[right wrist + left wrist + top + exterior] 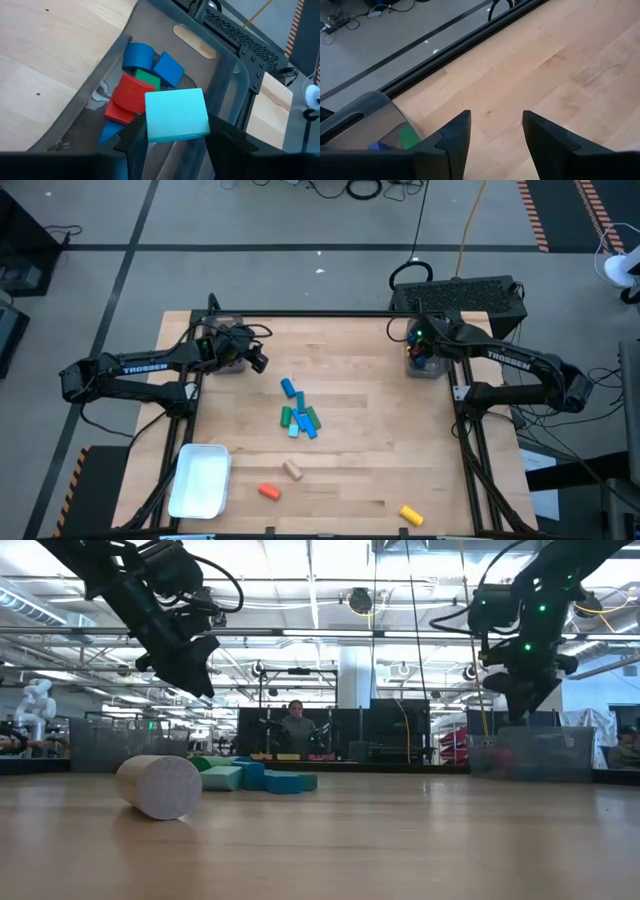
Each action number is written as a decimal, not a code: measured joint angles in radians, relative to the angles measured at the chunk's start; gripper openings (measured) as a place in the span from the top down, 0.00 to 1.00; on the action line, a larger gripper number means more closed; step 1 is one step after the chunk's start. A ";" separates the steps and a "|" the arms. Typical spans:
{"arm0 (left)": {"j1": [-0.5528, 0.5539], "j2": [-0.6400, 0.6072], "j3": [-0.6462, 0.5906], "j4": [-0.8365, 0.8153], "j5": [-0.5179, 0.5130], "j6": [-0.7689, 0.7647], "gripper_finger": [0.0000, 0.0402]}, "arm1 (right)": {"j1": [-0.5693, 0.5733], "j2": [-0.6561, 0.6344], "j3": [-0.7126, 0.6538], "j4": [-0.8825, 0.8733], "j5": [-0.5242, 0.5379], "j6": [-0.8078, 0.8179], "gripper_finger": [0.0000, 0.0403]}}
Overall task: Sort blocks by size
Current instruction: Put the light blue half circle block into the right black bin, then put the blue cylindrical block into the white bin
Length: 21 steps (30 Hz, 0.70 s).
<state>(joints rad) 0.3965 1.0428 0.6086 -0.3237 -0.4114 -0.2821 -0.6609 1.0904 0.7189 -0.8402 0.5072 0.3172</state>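
My right gripper [175, 142] is shut on a light blue block [177, 114] over a clear bin [427, 363] at the table's far right. Blue, red and green blocks [135, 90] lie in that bin. My left gripper [495, 132] stands open over bare wood, beside a second clear bin [365, 120] at the far left that holds a green and a blue block. Loose blocks lie flat on the table: a blue cylinder [288, 387], a green and blue cluster [300, 420], a tan cylinder [292, 470], an orange block [268, 492] and a yellow one [411, 515]. My right gripper pinches the light blue block by two opposite sides [150, 131] between its two fingers. The fingers slant downward from above. The block is lifted clear and hangs over the bin's open top, above the blocks inside.
A white tray [200, 478] sits near the table's front left. A black case [460, 295] stands behind the right bin, past the far edge. Bare wood lies between the bins and the cluster. A person [296, 730] sits in the room beyond the table.
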 joint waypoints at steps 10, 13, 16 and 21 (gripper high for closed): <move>0.000 0.000 0.000 0.000 0.000 0.000 0.55 | -0.014 0.000 0.000 0.009 -0.037 -0.019 0.49; 0.000 0.000 0.000 0.000 0.000 0.000 0.55 | -0.013 0.000 0.000 0.018 -0.039 -0.032 0.48; 0.000 0.000 0.000 0.000 0.000 0.000 0.55 | -0.005 -0.004 0.001 0.035 -0.042 -0.063 0.47; 0.000 0.000 0.000 0.001 0.000 0.001 0.55 | 0.028 -0.025 0.018 0.084 -0.045 -0.092 0.48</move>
<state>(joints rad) 0.3969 1.0428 0.6086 -0.3229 -0.4117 -0.2816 -0.6329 1.0651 0.7370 -0.7567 0.4625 0.2256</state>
